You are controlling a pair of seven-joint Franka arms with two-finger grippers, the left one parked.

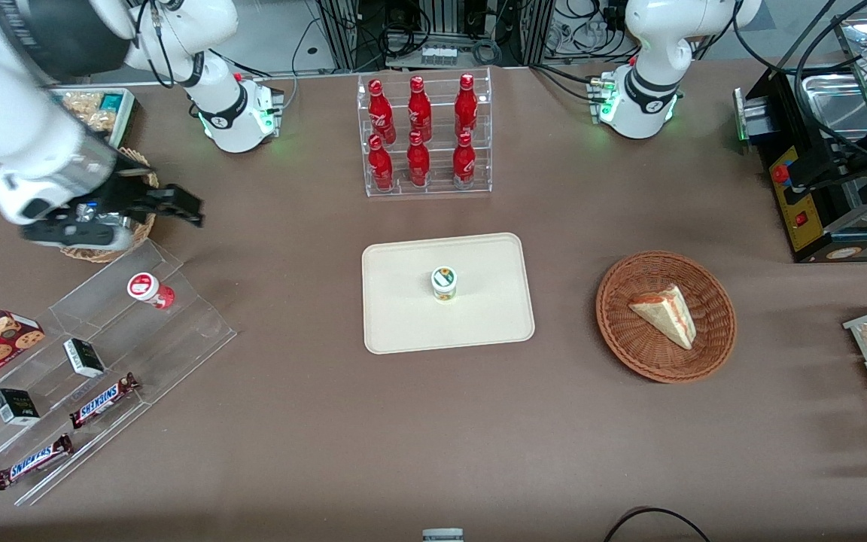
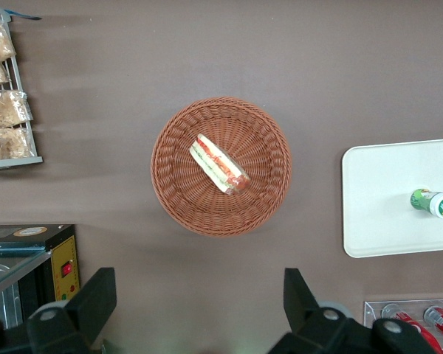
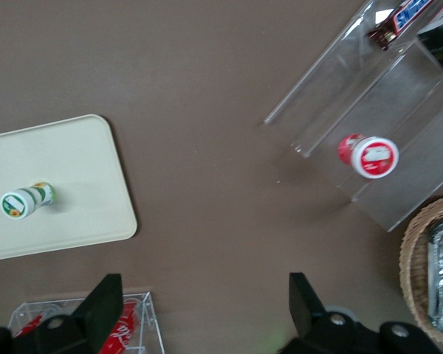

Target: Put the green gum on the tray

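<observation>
Small green-labelled, white-lidded gum bottle point(image 1: 444, 284) upright mid cream rectangular tray point(image 1: 403, 324). Black pincer point(image 1: 177, 205) apart, empty, well away at nine o'clock. Little risk beyond bumping red bottle point(image 1: 150, 290).

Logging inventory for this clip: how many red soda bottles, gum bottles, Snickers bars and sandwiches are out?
Red soda bottles, in the clear rack: 6
Gum bottles: 2, green gum on the tray, red gum
Snickers bars: 2
Sandwich: 1
Total: 11
Gripper open, above bare table.
</observation>
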